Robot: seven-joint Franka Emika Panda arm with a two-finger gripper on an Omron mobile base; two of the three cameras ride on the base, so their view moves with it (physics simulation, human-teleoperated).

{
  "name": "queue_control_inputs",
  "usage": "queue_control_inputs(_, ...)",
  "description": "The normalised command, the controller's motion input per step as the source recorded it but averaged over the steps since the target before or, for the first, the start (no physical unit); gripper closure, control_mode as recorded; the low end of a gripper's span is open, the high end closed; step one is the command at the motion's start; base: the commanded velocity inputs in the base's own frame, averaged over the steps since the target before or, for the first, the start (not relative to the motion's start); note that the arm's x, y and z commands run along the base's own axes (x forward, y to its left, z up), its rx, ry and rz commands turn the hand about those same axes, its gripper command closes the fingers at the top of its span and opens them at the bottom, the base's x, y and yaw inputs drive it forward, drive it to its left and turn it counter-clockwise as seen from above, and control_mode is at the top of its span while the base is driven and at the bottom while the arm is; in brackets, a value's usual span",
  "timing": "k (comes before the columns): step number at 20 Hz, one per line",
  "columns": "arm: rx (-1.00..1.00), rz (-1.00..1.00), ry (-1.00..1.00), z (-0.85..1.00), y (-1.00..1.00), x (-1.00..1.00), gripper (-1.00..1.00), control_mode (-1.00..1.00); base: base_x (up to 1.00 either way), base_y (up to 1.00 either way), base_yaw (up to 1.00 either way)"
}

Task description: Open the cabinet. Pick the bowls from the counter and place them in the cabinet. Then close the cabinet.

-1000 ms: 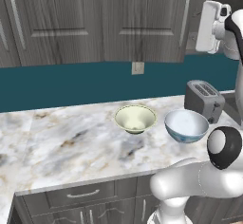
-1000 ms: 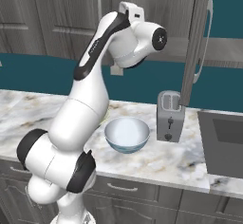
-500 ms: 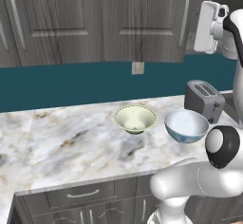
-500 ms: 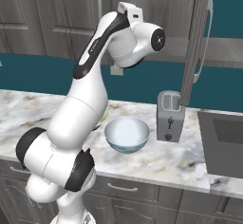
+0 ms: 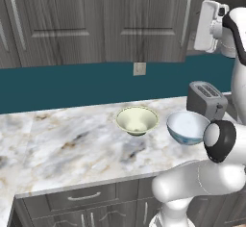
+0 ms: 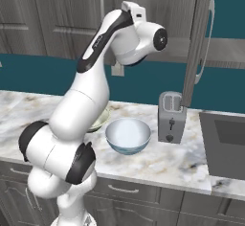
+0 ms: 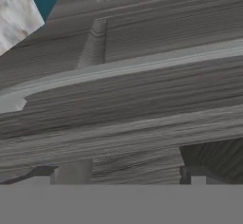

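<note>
On the counter (image 5: 67, 149) the pale cream-green bowl (image 5: 137, 120) stands upright and empty, and the blue-patterned bowl (image 5: 188, 127) sits to its right. In the right base view the blue-patterned bowl (image 6: 128, 136) is in front, while the cream bowl (image 6: 100, 119) is mostly hidden behind my arm. My gripper (image 7: 133, 174) is raised high and open, holding nothing, close against the cabinet door (image 7: 142, 118). The door's silver bar handle (image 7: 123, 69) runs across just beyond the fingertips (image 7: 71, 173). In the right base view the next cabinet door (image 6: 196, 43) to the right stands swung out, seen edge-on.
A silver toaster (image 5: 206, 98) stands at the back of the counter, right of the bowls, below the swung-out door. A sink (image 6: 225, 143) is set into the counter at the far right. Closed cabinet doors (image 5: 96, 19) line the wall to the left. Low drawers (image 5: 86, 197) sit under the counter.
The raised hand has barely shifted near the cabinet door. The bowls, the toaster and the door stand as before, and the gripper stays open.
</note>
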Motion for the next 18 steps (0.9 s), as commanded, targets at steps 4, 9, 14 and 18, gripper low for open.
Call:
queue_control_inputs(4,0.0,0.01,0.0,-0.03,0.06,0.27,-1.0,-1.0,0.0,0.0,0.0)
queue_control_inputs(9,0.0,0.05,-0.02,-0.01,0.17,0.08,-1.0,-1.0,0.0,0.0,0.0)
queue_control_inputs(14,0.0,0.11,-0.02,0.0,0.49,-0.17,-1.0,-1.0,0.0,0.0,0.0)
queue_control_inputs(18,0.0,0.12,-0.09,0.06,0.56,-0.79,-1.0,-1.0,0.0,0.0,0.0)
